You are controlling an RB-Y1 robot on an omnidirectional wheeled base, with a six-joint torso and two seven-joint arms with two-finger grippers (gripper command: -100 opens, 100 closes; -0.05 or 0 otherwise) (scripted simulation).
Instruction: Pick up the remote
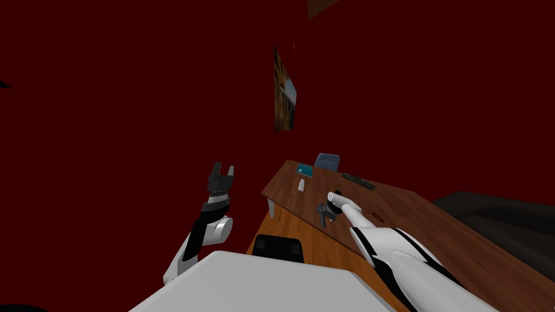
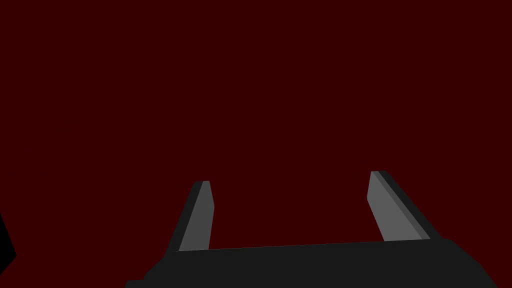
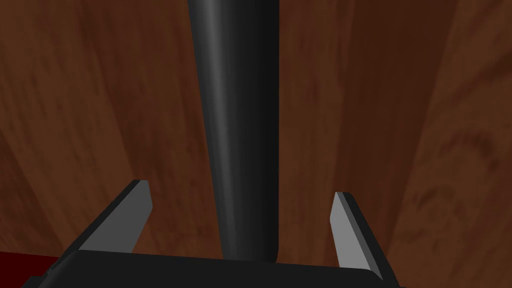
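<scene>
Wood-brown table [image 1: 433, 233] takes up the right half of your head view. Your right arm reaches over it, and the right gripper [image 1: 325, 212] is low over the tabletop near the table's left edge. Farther along the table lie a small white block [image 1: 301, 185], a flat teal item [image 1: 304, 170] and a long dark slab [image 1: 359, 181]. A blue chair [image 1: 327, 161] stands at the far end, and a black part of your own body shows by the table's near edge. A picture [image 1: 284, 97] hangs on the dark red wall [image 1: 135, 81]. Your left gripper [image 1: 222, 172] is raised left of the table in front of that wall, well apart from everything on the table.

Left wrist view: you can see that hand's two fingers [image 2: 200, 215] standing wide apart, so the pincer is open.

Right wrist view: the remote [image 3: 240, 125] is a long, dark, rounded bar lying flat on the wood. It runs straight out from the gripper's body, midway between the two fingers [image 3: 127, 215]. The pincer is open. Bare wood shows between the remote and each finger, so neither blade touches it.
</scene>
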